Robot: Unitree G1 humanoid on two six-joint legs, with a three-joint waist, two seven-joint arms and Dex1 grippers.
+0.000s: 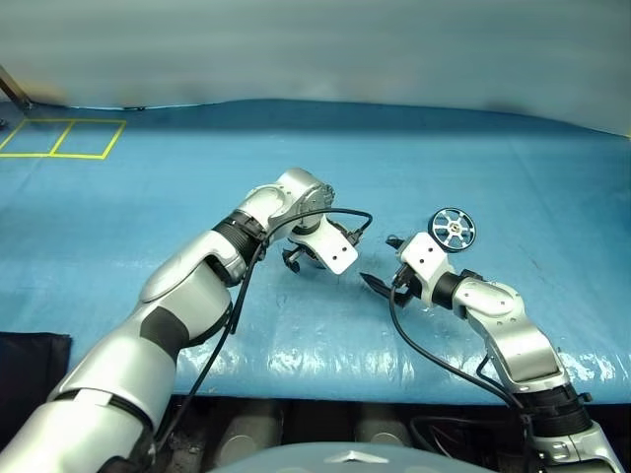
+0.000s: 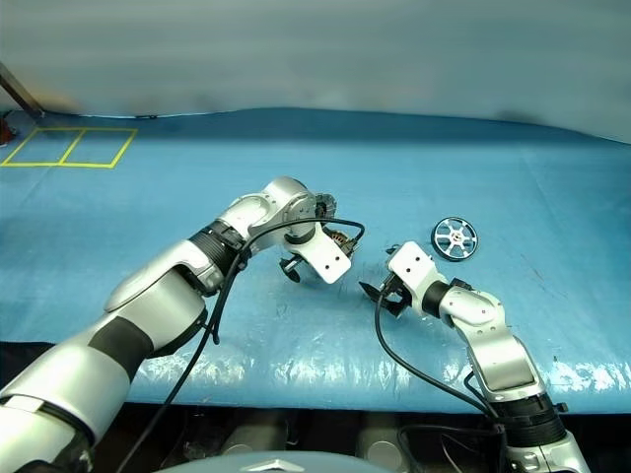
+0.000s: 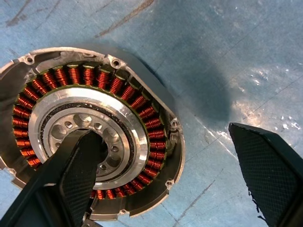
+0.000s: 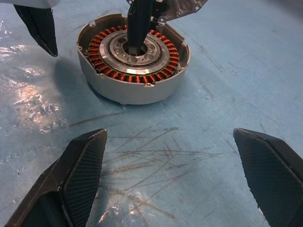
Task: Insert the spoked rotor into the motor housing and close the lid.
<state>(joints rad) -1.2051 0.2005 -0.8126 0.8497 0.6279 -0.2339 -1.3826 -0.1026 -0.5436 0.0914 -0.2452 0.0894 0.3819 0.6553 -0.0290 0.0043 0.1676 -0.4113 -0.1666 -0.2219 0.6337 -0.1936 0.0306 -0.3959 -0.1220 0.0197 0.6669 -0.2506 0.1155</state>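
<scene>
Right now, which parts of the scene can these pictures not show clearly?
- Round silver motor housing with copper-brown windings: in the head views the left gripper and its arm cover nearly all of it.
- Lid: right wrist view, cut off by the picture's edge behind the left finger.
- Housing's dark centre: left wrist view, a black finger stands over it.
- Whether that finger touches the housing: unclear.

This looks like a robotics lab or test workshop. A wide bench (image 1: 197, 325) is covered with a glossy, scratched blue plastic sheet (image 2: 552, 177), and yellow tape (image 1: 61, 138) marks out rectangular cells at one far corner. On the sheet lie bare machine parts: an opened motor housing (image 4: 135, 61) with copper windings and a spoked rotor (image 2: 455, 237). Behind the bench stands a plain pale wall (image 1: 315, 49).
</scene>
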